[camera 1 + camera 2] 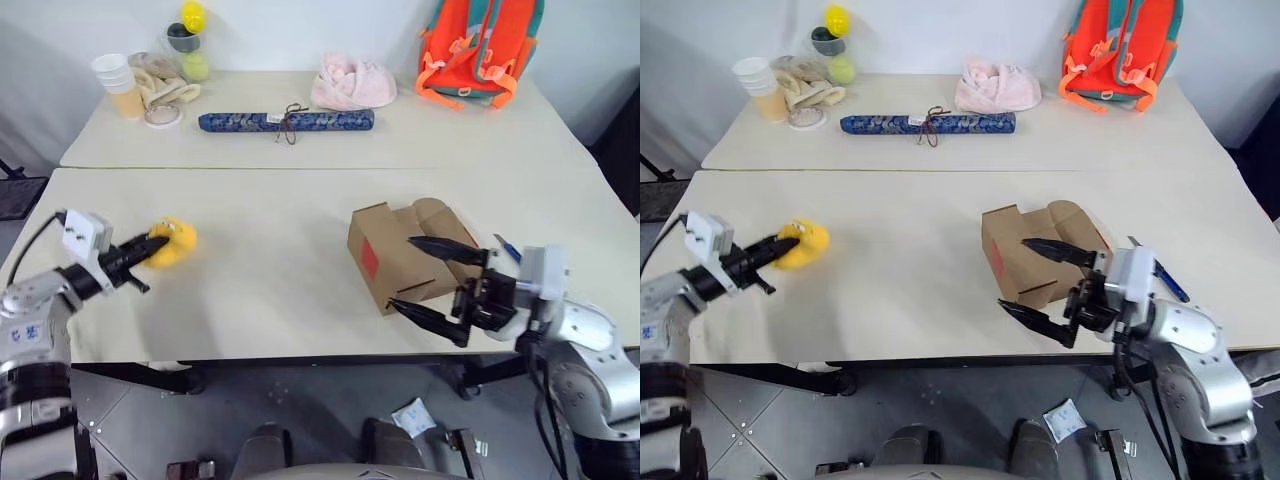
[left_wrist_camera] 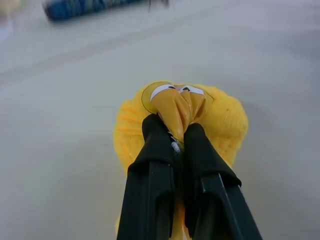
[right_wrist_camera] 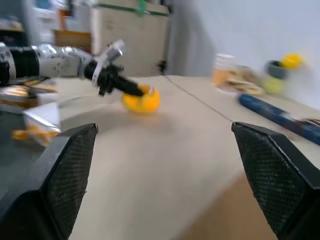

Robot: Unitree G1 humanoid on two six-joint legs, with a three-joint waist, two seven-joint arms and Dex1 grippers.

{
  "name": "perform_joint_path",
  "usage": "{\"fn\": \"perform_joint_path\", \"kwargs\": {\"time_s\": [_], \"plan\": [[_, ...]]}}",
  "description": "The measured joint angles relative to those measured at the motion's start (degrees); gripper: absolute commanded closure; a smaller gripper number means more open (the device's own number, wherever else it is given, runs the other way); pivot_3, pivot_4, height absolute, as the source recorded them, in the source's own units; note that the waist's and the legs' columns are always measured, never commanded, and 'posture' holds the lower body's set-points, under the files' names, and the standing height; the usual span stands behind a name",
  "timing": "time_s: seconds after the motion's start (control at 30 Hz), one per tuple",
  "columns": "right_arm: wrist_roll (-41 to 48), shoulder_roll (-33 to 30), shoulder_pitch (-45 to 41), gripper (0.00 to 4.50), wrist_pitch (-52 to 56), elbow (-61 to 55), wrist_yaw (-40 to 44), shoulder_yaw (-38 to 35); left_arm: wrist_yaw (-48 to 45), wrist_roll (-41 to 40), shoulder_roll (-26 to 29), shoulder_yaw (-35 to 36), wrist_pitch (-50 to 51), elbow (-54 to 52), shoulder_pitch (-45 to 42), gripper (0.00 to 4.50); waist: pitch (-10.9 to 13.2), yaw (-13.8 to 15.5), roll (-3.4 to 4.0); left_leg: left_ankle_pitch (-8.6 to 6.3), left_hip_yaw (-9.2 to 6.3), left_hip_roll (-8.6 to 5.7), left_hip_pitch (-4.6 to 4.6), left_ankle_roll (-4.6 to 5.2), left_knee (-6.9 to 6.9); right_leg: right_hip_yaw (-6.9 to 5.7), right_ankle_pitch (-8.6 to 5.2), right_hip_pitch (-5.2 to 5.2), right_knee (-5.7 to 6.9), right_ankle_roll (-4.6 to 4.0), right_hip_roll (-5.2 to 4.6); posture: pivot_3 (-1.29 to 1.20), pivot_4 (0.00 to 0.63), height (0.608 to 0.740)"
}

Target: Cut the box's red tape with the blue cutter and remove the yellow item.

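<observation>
My left gripper (image 1: 150,250) is shut on the yellow item (image 1: 172,241), a soft yellow-orange lump, low over the left part of the near table. In the left wrist view the black fingers (image 2: 160,145) pinch an orange fold of the yellow item (image 2: 225,120). The box (image 1: 405,255) lies at the right with its top flaps open and the red tape (image 1: 368,258) on its left side. My right gripper (image 1: 428,284) is open, its fingers wide apart just in front of the box, empty. The blue cutter (image 1: 1166,279) lies on the table behind my right hand.
On the far table lie a dark-blue patterned roll (image 1: 285,121), a pink cloth (image 1: 352,84), an orange backpack (image 1: 478,45), stacked cups (image 1: 120,85) and stacked balls (image 1: 190,40). Open tabletop (image 1: 270,270) stretches between the yellow item and the box.
</observation>
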Motion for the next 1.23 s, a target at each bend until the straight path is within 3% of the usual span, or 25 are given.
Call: {"fn": "perform_joint_path", "kwargs": {"time_s": [0.07, 0.53, 0.67, 0.87, 1.03, 1.23], "plan": [[-0.73, 1.29, -2.05, 0.00, -0.72, 1.08, 0.32, 1.59, 1.37, -0.98, -0.31, 0.15, 2.23, -4.23, 2.52, 4.49, -0.01, 0.29, -0.01, -0.01, 0.01, 0.00, 0.02, -0.01, 0.02, 0.01, 0.00, 0.02, 0.02, -0.01, 0.00, 0.00, 0.150, 0.740], [-1.12, -0.69, -3.40, 0.00, 2.07, 3.72, 1.14, 2.35, 9.52, -6.59, -3.18, 1.44, 11.21, -12.73, 3.00, 0.12, -0.01, 0.20, -0.01, -0.02, 0.03, -0.01, 0.02, -0.03, -0.02, 0.01, 0.01, -0.02, 0.03, -0.01, 0.01, 0.00, 0.150, 0.740], [0.03, -2.49, -1.96, 0.00, 3.05, 2.96, 1.22, -0.01, 6.90, -8.02, 1.01, 3.01, 11.33, -12.74, 2.91, 0.12, -0.01, 0.09, 0.00, -0.03, 0.05, 0.00, 0.02, -0.04, -0.09, 0.01, 0.00, -0.06, 0.02, -0.02, 0.01, 0.00, 0.150, 0.740], [1.73, -6.34, 0.00, 0.00, 3.86, 2.49, 2.54, -3.92, -5.34, -8.21, 10.36, 6.58, 7.31, -11.34, 13.01, 0.12, -0.01, -1.15, 0.01, -0.04, 0.21, 0.02, 0.11, -0.06, -0.35, 0.01, -0.01, -0.13, -0.05, -0.05, 0.01, 0.00, 0.150, 0.740], [1.90, -8.57, 0.98, 0.00, 4.51, 2.48, 4.42, -5.06, -11.90, -8.66, 10.96, 10.87, 3.97, -12.59, 22.40, 0.12, -0.01, -1.23, 0.01, -0.06, 0.25, 0.05, 0.11, -0.07, -0.38, 0.01, -0.02, -0.14, -0.12, -0.06, 0.01, 0.00, 0.150, 0.740], [-0.78, -8.04, 2.54, 0.00, 1.70, 2.70, 6.16, -4.36, -9.32, -7.70, 7.92, 12.03, -0.15, -16.14, 24.90, 0.12, -0.01, -0.57, 0.01, -0.08, 0.25, 0.04, 0.11, -0.04, -0.33, 0.02, -0.02, -0.10, -0.14, -0.07, 0.00, 0.00, 0.150, 0.740]]}}
